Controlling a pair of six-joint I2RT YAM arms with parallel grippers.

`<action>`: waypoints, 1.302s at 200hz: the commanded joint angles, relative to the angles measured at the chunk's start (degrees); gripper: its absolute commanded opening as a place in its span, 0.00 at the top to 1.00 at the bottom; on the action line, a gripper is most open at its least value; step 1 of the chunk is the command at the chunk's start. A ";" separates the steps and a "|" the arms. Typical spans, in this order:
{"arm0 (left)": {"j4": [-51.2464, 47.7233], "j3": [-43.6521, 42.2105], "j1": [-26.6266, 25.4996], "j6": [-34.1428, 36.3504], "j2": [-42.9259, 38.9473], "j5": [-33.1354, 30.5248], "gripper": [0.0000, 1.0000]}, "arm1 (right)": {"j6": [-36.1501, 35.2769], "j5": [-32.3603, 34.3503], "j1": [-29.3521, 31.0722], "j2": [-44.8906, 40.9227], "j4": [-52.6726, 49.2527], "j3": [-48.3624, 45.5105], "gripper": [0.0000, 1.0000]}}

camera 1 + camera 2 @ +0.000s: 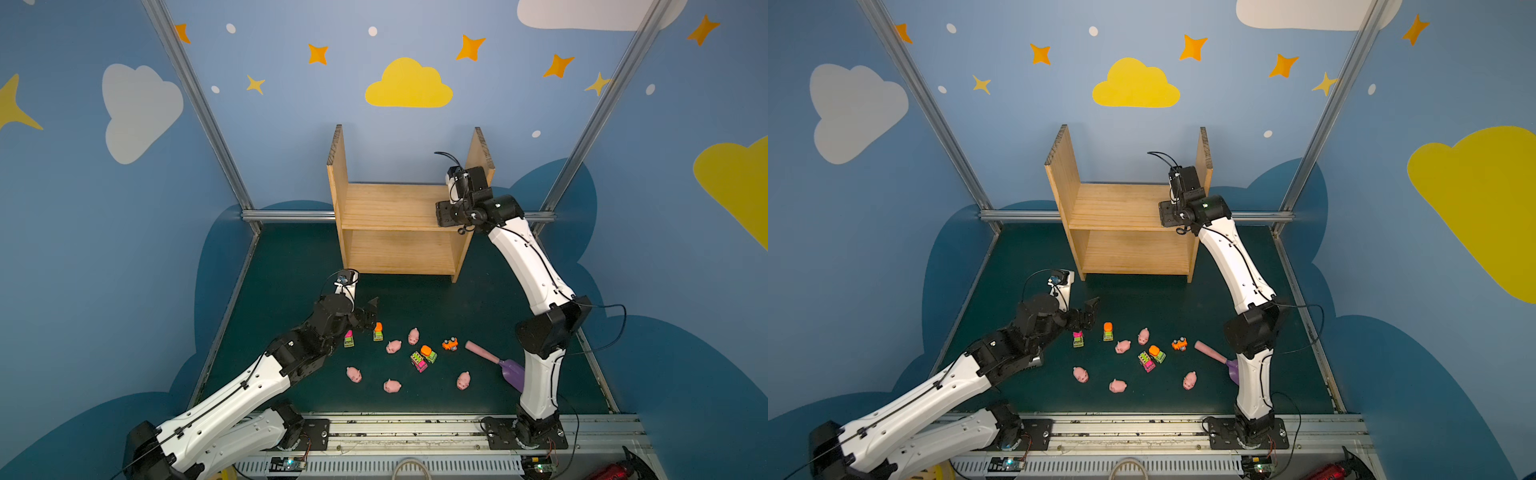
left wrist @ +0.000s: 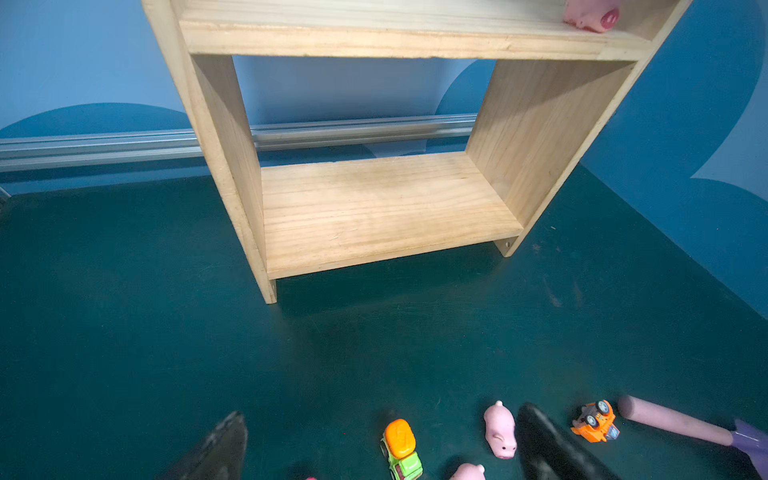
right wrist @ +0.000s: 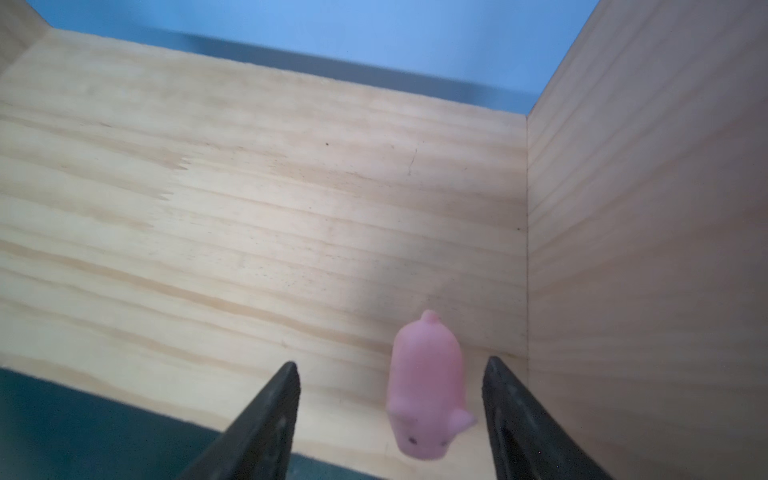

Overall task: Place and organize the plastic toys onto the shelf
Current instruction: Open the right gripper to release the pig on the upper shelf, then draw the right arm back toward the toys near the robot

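The pine shelf [image 1: 395, 208] stands at the back of the green mat, seen in both top views. My right gripper [image 3: 391, 363] is open over the right end of its upper board, beside the side panel. A pink pig [image 3: 426, 382] lies on that board between the spread fingers, free of both. The same pig [image 2: 590, 14] shows in the left wrist view. My left gripper [image 2: 383, 411] is open and empty, high over the mat, well clear of the toys. Several pigs [image 1: 393, 346] and several small vehicles [image 1: 428, 353] lie scattered on the mat in front.
A purple scoop with a pink handle [image 1: 494, 361] lies on the mat next to the right arm's lower link. The lower shelf board [image 2: 374, 216] is bare. Metal rails run along the mat's back and front edges.
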 commanded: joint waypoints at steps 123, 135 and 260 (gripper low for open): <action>-8.00 -3.73 -9.69 -12.58 -7.42 -1.47 0.00 | 18.65 4.01 13.50 -45.31 7.41 -58.29 0.29; -7.91 -4.85 -11.94 -13.96 -6.91 -2.44 0.00 | 22.20 5.05 15.93 -49.70 7.18 -66.02 0.30; -9.08 -13.61 -22.78 -21.76 -7.75 -10.45 0.00 | 66.78 30.90 53.35 -63.49 5.22 -103.38 0.32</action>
